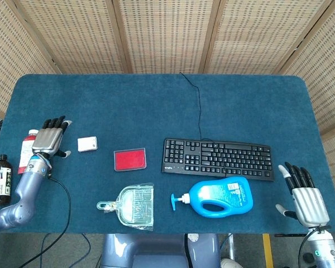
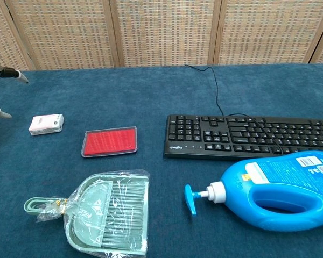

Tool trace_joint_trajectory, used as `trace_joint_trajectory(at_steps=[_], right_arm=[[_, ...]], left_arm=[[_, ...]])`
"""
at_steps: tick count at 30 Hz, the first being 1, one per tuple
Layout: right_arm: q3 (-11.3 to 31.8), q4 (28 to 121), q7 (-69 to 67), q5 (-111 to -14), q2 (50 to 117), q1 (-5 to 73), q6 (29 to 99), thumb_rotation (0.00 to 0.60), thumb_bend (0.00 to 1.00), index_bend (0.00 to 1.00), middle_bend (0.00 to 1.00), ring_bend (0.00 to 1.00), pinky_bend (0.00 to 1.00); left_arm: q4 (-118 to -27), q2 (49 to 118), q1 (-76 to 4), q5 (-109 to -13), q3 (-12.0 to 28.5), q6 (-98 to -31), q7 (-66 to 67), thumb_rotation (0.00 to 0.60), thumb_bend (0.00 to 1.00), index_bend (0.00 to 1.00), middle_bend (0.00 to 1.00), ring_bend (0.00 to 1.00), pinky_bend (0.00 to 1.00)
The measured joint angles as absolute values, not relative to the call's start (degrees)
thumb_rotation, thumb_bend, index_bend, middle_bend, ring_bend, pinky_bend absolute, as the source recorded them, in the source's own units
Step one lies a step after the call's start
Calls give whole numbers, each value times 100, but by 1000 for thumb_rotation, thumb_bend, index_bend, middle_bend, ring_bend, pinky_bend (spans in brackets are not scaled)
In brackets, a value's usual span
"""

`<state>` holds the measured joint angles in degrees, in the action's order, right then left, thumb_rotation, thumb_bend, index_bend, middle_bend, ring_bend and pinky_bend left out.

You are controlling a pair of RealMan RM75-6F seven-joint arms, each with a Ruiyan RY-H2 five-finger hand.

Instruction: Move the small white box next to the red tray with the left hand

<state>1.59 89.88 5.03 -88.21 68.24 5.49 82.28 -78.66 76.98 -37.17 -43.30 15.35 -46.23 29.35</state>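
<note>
The small white box [image 1: 87, 144] [image 2: 46, 124] lies flat on the blue table, a short gap left of the red tray [image 1: 129, 159] [image 2: 110, 142]. My left hand [image 1: 49, 137] hovers open just left of the box, fingers spread and pointing away from me, touching nothing. Only its fingertips [image 2: 13, 73] show at the left edge of the chest view. My right hand [image 1: 304, 195] rests open at the table's near right corner, far from both objects.
A white-capped red bottle [image 1: 28, 148] stands right behind my left hand and a dark bottle [image 1: 0, 178] sits near the table's left edge. A wrapped green dustpan [image 1: 132, 206], a blue pump bottle [image 1: 218, 197] and a black keyboard [image 1: 218, 158] with its cable fill the near and right table.
</note>
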Motion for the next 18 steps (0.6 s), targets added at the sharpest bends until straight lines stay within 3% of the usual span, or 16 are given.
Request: trace_joint_trajectory(at_steps=[18], right_arm=[[170, 8920, 521, -8693, 6875, 621, 8050, 600, 0, 6, 0, 0, 0]], left_arm=[[-6779, 8626, -4385, -3493, 1247, -4319, 3180, 600, 237, 207, 0, 0, 0]])
